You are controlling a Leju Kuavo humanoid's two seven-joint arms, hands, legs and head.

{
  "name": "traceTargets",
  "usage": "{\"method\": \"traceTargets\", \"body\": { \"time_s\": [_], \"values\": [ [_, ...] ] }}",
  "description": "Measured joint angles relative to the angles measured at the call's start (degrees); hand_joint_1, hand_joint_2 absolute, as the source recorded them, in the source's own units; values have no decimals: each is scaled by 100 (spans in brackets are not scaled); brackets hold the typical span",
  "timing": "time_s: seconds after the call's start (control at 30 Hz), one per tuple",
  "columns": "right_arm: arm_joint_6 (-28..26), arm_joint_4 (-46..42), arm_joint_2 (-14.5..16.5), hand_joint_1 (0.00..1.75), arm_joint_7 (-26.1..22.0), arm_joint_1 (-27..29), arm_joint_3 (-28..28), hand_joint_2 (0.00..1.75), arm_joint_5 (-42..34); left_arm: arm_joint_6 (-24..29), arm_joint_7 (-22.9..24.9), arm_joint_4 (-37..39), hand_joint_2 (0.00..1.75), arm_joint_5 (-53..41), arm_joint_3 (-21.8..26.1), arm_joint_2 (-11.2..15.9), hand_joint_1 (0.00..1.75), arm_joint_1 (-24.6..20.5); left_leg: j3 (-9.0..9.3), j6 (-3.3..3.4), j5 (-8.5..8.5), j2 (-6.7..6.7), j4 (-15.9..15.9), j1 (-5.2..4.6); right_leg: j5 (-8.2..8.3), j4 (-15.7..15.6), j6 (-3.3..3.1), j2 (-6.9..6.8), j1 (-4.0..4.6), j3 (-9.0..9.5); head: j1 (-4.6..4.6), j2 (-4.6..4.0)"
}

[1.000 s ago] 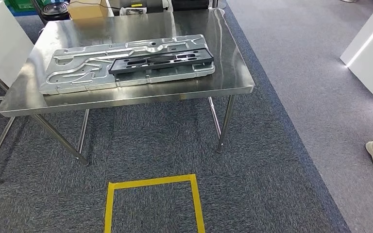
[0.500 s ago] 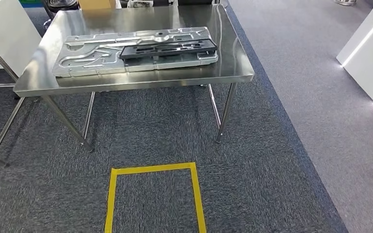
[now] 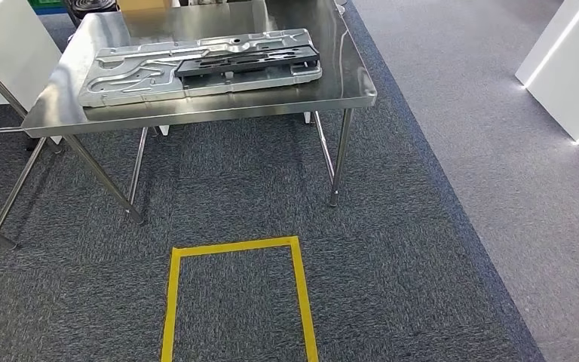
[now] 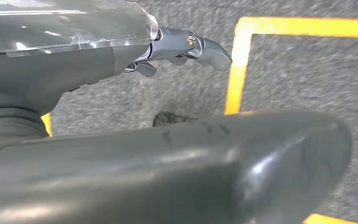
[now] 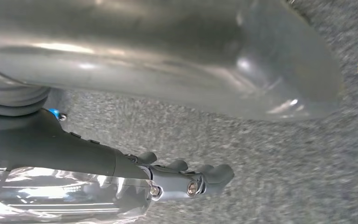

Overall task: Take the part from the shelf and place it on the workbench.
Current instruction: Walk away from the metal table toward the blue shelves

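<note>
Both my left hand (image 4: pixel 177 51) and right hand (image 5: pixel 182 179) hung empty, fingers loose, while the black part (image 3: pixel 247 60) already sat on the tabletop (image 3: pixel 196 113) (atop a silver panel (image 3: pixel 136 75)). Bumping the table could've slid it off.

The head view is bright and evenly lit from above; the steel table (image 3: pixel 347 94) shows soft glare on its top and casts a faint shadow on the carpet (image 3: pixel 392 286); white panels (image 3: pixel 565 72) at the right edge glow. Both wrist views are blurred; the left hand (image 4: pixel 121 154) and right hand (image 5: pixel 168 56) are out of focus with pale highlights.
</note>
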Motion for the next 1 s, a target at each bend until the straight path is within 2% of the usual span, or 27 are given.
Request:
{"method": "traceTargets", "body": {
  "time_s": [0.03,0.07,0.1,0.13,0.17,0.23,0.27,0.3,0.4,0.43,0.47,0.53,0.57,0.6,0.63,0.67,0.7,0.73,0.77,0.8,0.9,0.93,1.0],
  "values": [
    [-4,0,0,0,7,8,0,0,1,2,16,0,0,-4,0,-2,0,6,-135,-20,-244,-4,406,6,33,5,-16,-2,9,-45,0,0],
    [-5,0,1,0,12,16,-1,0,1,2,26,-1,0,-9,0,-4,0,11,-241,-33,-402,-4,760,12,60,14,-20,-4,20,-89,0,0],
    [-5,0,2,0,11,25,-2,0,-1,2,31,-1,0,-12,0,-4,0,14,-263,-36,-442,-4,944,14,79,28,-20,-4,30,-127,0,0],
    [-5,0,4,0,5,32,-5,0,-5,2,33,-1,0,-15,0,-4,0,17,-180,-28,-374,-4,913,13,90,45,-18,-2,38,-156,0,0],
    [-5,0,7,0,-5,37,-8,0,-12,2,34,-1,0,-16,0,-4,0,18,11,-5,-226,-5,655,10,93,64,-14,1,44,-174,0,0],
    [-4,1,22,0,-34,38,-11,0,-32,2,34,-1,0,-17,0,-2,0,16,522,75,40,-14,-146,-12,88,104,3,7,59,-199,0,0],
    [2,1,31,0,-47,36,-12,0,-50,1,33,-1,0,-20,0,1,0,15,699,113,95,-18,-452,-28,87,119,23,9,64,-213,0,0],
    [22,2,38,0,-56,34,-17,0,-73,-1,30,-1,0,-25,0,3,0,15,795,147,93,-21,-633,-44,91,128,49,9,67,-229,0,0],
    [112,2,45,0,-48,22,-56,0,-148,-5,7,-1,0,-35,0,5,0,16,810,216,93,-15,-780,-38,96,133,152,12,70,-252,0,0],
    [132,2,45,0,-28,18,-68,0,-159,-7,-2,-1,0,-36,0,5,0,14,814,245,119,-9,-824,-21,28,217,186,18,70,-295,0,0],
    [153,3,45,0,-2,15,-78,0,-164,-8,-10,-1,0,-36,0,5,0,12,815,272,146,-4,-866,-4,-106,424,217,26,65,-398,0,0],
    [191,7,48,0,50,18,-103,0,-173,-9,-16,-1,0,-36,0,6,0,12,787,304,174,4,-886,-3,-492,1183,266,40,32,-796,0,0],
    [207,8,49,0,67,22,-120,0,-179,-9,-16,-1,0,-36,0,7,0,14,769,305,179,5,-879,-7,-628,1568,289,41,13,-1001,0,0],
    [215,9,49,0,80,27,-137,0,-183,-9,-16,-1,0,-36,0,8,0,18,757,303,182,6,-869,-10,-654,1797,310,41,-5,-1129,0,0],
    [220,9,49,0,90,33,-149,0,-187,-9,-16,-1,0,-36,0,8,0,20,749,297,182,5,-853,-8,-560,1803,327,40,-22,-1147,0,0],
    [224,9,48,0,98,35,-156,0,-188,-9,-16,-1,0,-36,0,9,0,23,746,288,178,3,-832,-4,-362,1567,339,39,-40,-1047,0,0],
    [226,9,46,0,104,35,-159,44,-189,-9,-16,-1,0,-36,0,8,0,24,740,272,168,1,-802,0,-122,1166,345,36,-58,-864,0,0],
    [226,9,46,0,107,31,-160,87,-189,-9,-17,-1,0,-36,0,8,0,22,726,245,152,-1,-760,-8,50,776,336,36,-64,-693,0,0],
    [226,10,46,0,107,25,-161,131,-189,-9,-18,-1,0,-36,0,8,0,20,706,212,140,-3,-722,-16,164,483,310,41,-63,-573,0,0],
    [226,10,48,0,107,21,-162,175,-189,-9,-18,-1,0,-36,0,8,0,17,686,177,134,-3,-693,-25,205,331,278,46,-52,-523,0,0],
    [252,11,50,0,146,23,-170,175,-204,-9,-20,-1,0,-37,0,10,0,14,649,72,140,-5,-667,-14,233,298,158,55,-32,-560,0,0],
    [271,11,51,0,182,22,-177,175,-218,-11,-22,0,0,-42,0,11,0,15,633,58,106,-6,-648,-10,243,291,137,56,-28,-567,-1,0],
    [293,12,54,0,292,17,-204,175,-264,-18,-29,0,0,-54,-1,16,0,15,614,128,91,-10,-647,-1,245,301,112,63,-12,-582,-1,0]
  ]
}}
